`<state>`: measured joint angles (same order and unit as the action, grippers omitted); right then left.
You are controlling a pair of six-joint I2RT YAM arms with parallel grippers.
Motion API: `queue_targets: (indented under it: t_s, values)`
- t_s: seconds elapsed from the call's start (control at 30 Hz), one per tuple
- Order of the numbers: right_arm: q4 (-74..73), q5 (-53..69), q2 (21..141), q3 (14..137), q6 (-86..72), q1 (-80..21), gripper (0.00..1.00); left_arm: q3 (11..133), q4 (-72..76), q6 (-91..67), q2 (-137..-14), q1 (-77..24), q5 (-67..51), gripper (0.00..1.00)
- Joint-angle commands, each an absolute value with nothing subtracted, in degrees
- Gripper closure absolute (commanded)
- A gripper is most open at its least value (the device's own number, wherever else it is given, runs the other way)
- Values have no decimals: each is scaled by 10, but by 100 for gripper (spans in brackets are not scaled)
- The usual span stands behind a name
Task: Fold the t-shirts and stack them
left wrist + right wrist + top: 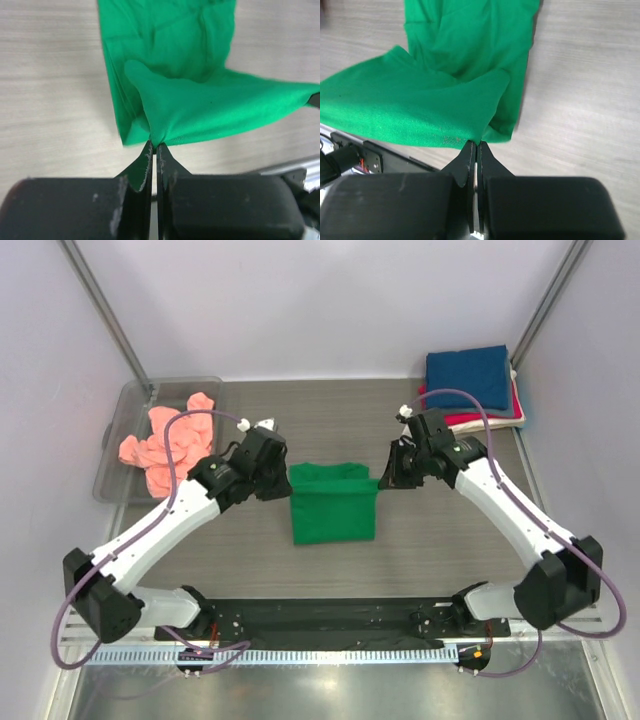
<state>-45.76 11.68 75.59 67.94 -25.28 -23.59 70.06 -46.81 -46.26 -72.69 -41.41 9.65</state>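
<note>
Top external: left gripper (284, 479) and right gripper (384, 479) both clamped on green tee (333, 510) far-edge corners, midway across bench (450, 550); folded tees (468, 375) at far right corner.

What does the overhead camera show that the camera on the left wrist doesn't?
Only the overhead view shows a crumpled salmon-pink t-shirt in a clear plastic bin, and a folded pile topped by a navy blue t-shirt. Only the left wrist view shows the left gripper close up, pinched shut on a fabric corner. Both show the bright green cotton t-shirt on the grey wood-grain table.
</note>
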Motion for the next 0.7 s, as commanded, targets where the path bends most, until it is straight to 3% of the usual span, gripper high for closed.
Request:
queue_targets:
  t_s: [0.0, 0.6, 0.67]
  values:
    - [-439, 110, 802, 711, -207, -210, 99, 744, -463, -402, -761, -363, 79, 100]
    - [-393, 156, 1076, 907, -199, -160, 99, 894, -425, -331, -1039, -219, -35, 100]
    - [-394, 163, 1120, 933, -199, -157, 80, 924, -437, -328, -1089, -207, -56, 99]
